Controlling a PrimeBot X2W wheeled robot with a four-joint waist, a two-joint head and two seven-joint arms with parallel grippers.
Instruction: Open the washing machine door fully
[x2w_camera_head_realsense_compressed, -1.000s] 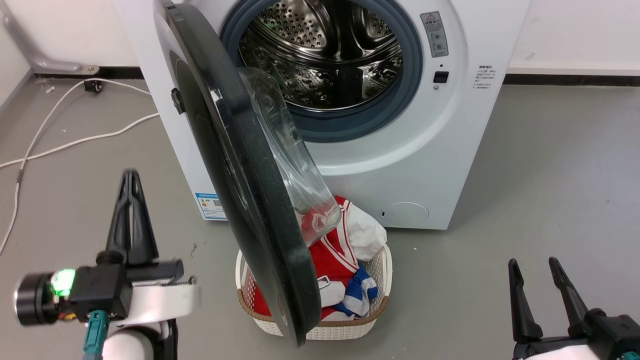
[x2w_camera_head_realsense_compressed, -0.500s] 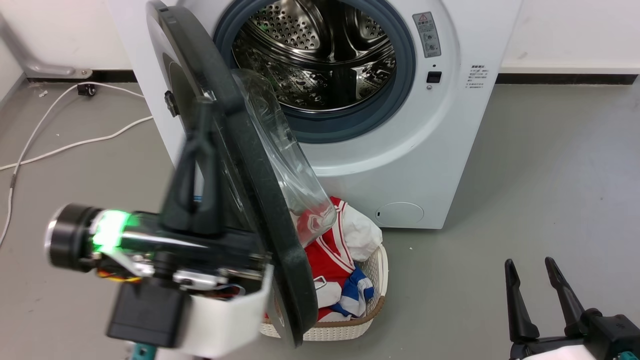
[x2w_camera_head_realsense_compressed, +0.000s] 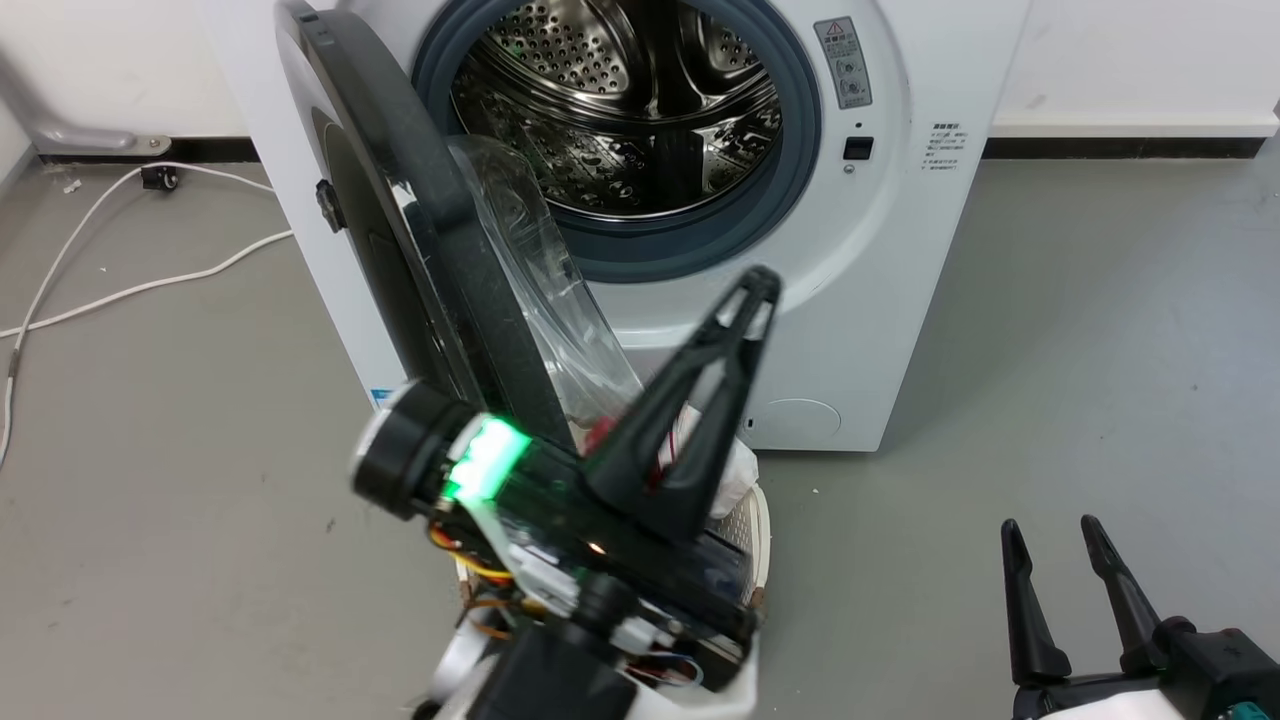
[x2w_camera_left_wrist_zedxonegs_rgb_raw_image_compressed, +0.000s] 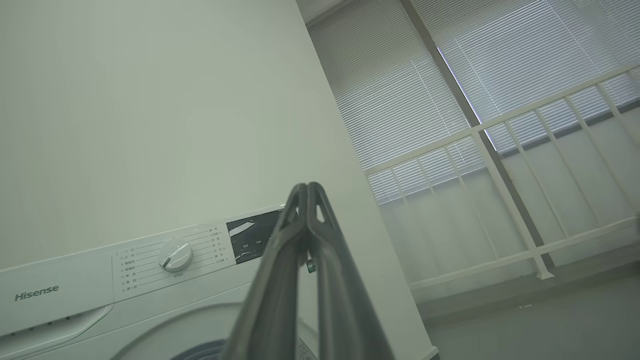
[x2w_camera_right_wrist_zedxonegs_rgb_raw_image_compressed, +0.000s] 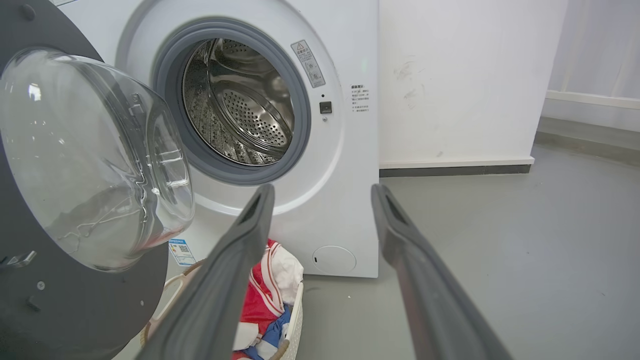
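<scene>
The white washing machine (x2w_camera_head_realsense_compressed: 880, 260) stands with its steel drum (x2w_camera_head_realsense_compressed: 640, 110) exposed. The washing machine door (x2w_camera_head_realsense_compressed: 400, 180), a black disc with a clear glass bowl (x2w_camera_head_realsense_compressed: 540, 270), is swung out toward me, edge-on in the head view. My left gripper (x2w_camera_head_realsense_compressed: 758, 283) is shut and empty, raised in front of the door's lower end and hiding it; its fingers slant up to the right on the bowl side. I cannot tell if the arm touches the door. In the left wrist view the left gripper (x2w_camera_left_wrist_zedxonegs_rgb_raw_image_compressed: 306, 187) points above the control panel (x2w_camera_left_wrist_zedxonegs_rgb_raw_image_compressed: 175, 255). My right gripper (x2w_camera_head_realsense_compressed: 1048, 527) is open, low right, apart from the machine.
A white laundry basket (x2w_camera_right_wrist_zedxonegs_rgb_raw_image_compressed: 295, 325) with red, white and blue clothes sits on the floor under the door, largely behind my left arm in the head view. White cables (x2w_camera_head_realsense_compressed: 100, 290) lie on the grey floor at left. A white railing (x2w_camera_left_wrist_zedxonegs_rgb_raw_image_compressed: 500, 165) stands to the machine's right.
My left arm has swung from left of the door across its front to the bowl side, fingers now tilted up-right. The door's angle looks the same. The camera shifted slightly.
</scene>
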